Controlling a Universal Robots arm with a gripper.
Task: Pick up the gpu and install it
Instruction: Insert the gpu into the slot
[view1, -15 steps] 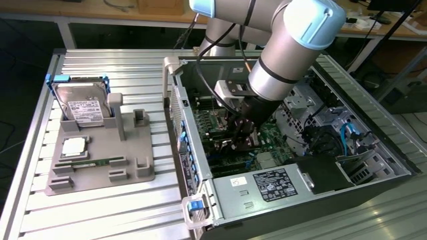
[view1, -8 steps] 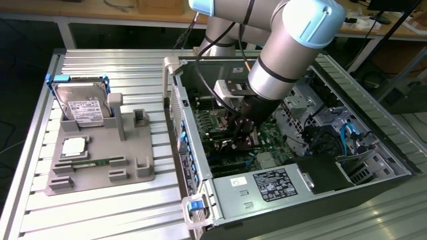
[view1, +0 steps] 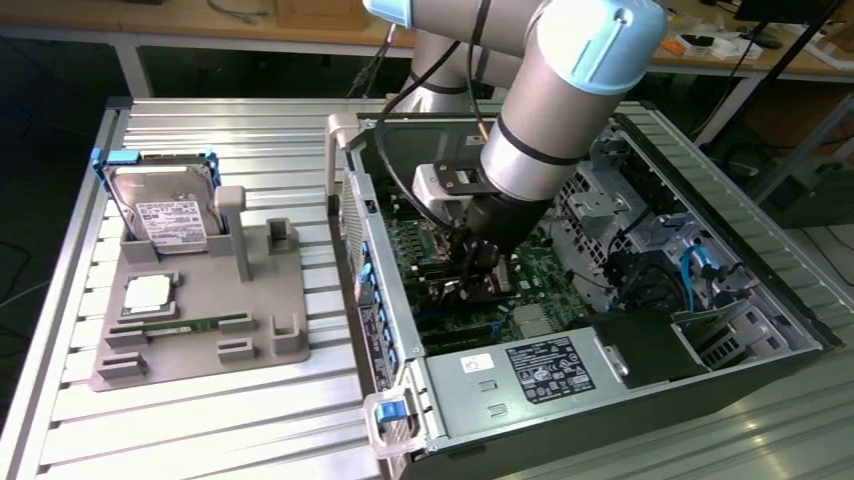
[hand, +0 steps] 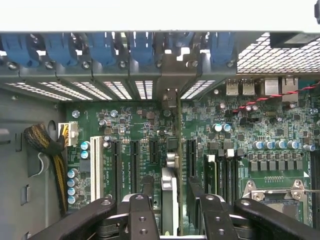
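**Hand on gpu, low inside the open case**

Hand (view1: 477, 272): at the end of the arm, reaching down into the computer case (view1: 747, 300), just above the motherboard (hand: 240, 130). Its fingers (hand: 148, 192) are drawn in to a middling width on either side of the card, which appears gripped between them.

Gpu (hand: 170, 192): seen edge-on in the wrist view, upright, running from between the fingers toward the rear wall of the case. Its metal end (hand: 170, 98) sits by the row of vented slot covers (hand: 107, 90), below the blue clips (hand: 102, 47). It lies between two long black expansion slots (hand: 191, 157). Whether its edge is already seated cannot be told.

Desk (view1: 200, 430): grey parts tray (view1: 200, 345), well apart from the case, carrying the hard drive (view1: 167, 215), a processor (view1: 147, 292) and the RAM stick (view1: 180, 323).

Handling note, as judgement: the card likely needs to be kept upright and square to its slot. The metal end should meet the rear opening as the contacts meet the socket. Pressure is best straight down and even along the length. A tilt could foul the neighbouring slots or the small capacitors (hand: 85, 146) nearby.
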